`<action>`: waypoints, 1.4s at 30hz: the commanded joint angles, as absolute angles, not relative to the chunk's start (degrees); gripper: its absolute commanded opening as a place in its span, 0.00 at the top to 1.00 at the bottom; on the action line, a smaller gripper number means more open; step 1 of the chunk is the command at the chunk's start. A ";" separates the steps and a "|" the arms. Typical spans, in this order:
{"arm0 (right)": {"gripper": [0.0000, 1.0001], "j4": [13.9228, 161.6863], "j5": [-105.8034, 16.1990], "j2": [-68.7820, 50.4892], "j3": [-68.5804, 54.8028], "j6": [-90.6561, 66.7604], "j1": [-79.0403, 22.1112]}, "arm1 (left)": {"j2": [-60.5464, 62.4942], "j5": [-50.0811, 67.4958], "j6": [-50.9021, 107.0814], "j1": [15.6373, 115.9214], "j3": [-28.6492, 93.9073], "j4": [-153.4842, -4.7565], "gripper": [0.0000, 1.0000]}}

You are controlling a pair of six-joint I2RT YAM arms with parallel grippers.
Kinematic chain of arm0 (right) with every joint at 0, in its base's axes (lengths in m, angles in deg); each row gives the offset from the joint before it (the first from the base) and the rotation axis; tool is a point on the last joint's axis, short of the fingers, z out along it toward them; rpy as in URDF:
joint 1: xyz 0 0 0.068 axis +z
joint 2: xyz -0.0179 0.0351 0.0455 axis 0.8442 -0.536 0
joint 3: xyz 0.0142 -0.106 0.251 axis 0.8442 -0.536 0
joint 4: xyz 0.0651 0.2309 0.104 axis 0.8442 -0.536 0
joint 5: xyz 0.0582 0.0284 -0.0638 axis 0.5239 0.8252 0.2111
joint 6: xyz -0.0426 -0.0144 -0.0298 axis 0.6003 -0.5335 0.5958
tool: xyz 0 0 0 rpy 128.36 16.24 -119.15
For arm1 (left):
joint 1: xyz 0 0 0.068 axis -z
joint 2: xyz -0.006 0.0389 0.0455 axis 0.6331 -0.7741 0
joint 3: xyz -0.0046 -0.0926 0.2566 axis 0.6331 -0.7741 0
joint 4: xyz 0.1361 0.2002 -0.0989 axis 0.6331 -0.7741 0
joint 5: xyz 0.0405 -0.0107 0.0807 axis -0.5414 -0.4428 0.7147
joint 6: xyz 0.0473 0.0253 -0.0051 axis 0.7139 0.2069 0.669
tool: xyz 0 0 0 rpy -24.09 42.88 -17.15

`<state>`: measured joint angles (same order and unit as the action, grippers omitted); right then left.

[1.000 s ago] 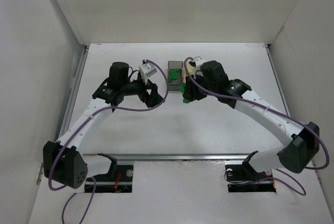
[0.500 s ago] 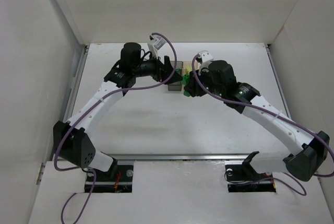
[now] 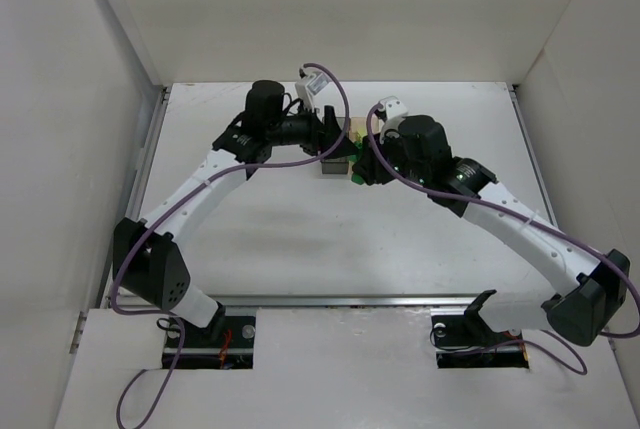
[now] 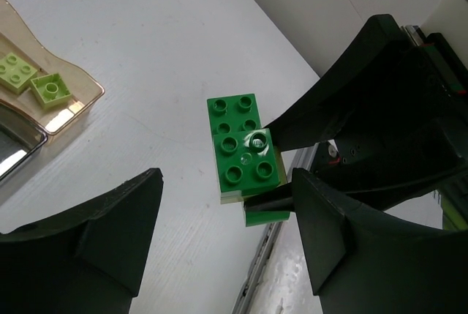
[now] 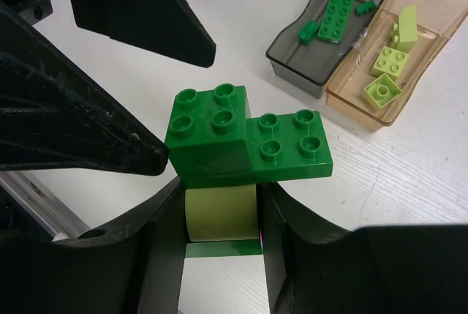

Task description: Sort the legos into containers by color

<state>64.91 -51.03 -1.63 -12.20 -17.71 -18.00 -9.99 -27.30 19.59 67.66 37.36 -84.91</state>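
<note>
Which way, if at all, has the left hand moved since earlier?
Yes. In the top view the left hand went right and farther back, ending over the containers.

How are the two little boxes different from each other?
The grey box is smoky and dark; the tan box is pale orange. The grey box holds dark green bricks; the tan box holds pale yellow-green bricks. Both are see-through, open on top, and sit side by side, touching.

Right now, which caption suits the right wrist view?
Right gripper holding a stack of dark green and pale yellow-green plastic bricks, smoky grey box and orange-tan box beyond.
</note>
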 commanded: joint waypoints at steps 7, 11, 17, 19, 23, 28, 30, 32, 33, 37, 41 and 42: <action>1.00 68.54 -51.21 -2.86 -9.31 -17.00 -17.43 | -10.28 -28.55 21.65 68.72 41.50 -84.92 0.61; 1.00 68.01 -51.21 -2.86 -8.78 -16.47 -17.43 | -10.80 -29.61 22.18 68.72 41.50 -86.15 0.52; 1.00 67.48 -51.83 -2.86 -8.78 -16.47 -17.43 | -11.94 -28.92 24.98 68.72 43.16 -91.77 0.22; 1.00 67.48 -51.31 -2.86 -8.78 -16.47 -17.43 | -12.57 -28.30 24.99 68.72 43.16 -92.47 0.23; 1.00 67.48 -51.30 -2.86 -8.26 -16.47 -17.43 | -13.62 -29.44 25.60 69.25 44.22 -93.00 0.34; 1.00 68.00 -51.30 -2.33 -8.26 -16.47 -17.43 | -14.15 -31.10 26.93 71.00 45.36 -94.23 0.60; 1.00 68.01 -51.30 -2.33 -8.26 -16.47 -17.43 | -14.15 -31.11 26.93 71.01 45.36 -94.23 0.81; 1.00 68.01 -51.30 -2.33 -8.26 -16.47 -17.43 | -14.15 -30.58 26.93 71.01 45.36 -94.23 0.96; 1.00 68.01 -51.30 -2.33 -8.86 -16.47 -17.43 | -14.15 -30.58 26.93 71.01 45.36 -94.23 1.00; 1.00 65.38 -53.06 -3.47 -10.79 -17.17 -17.43 | -14.15 -29.26 25.87 71.01 45.89 -94.23 1.00; 1.00 63.53 -53.76 -5.05 -14.66 -19.45 -17.43 | -14.15 -27.16 23.33 68.82 47.03 -92.91 1.00; 1.00 63.53 -53.76 -5.06 -15.63 -19.46 -17.43 | -14.15 -26.63 23.32 68.03 47.73 -92.30 1.00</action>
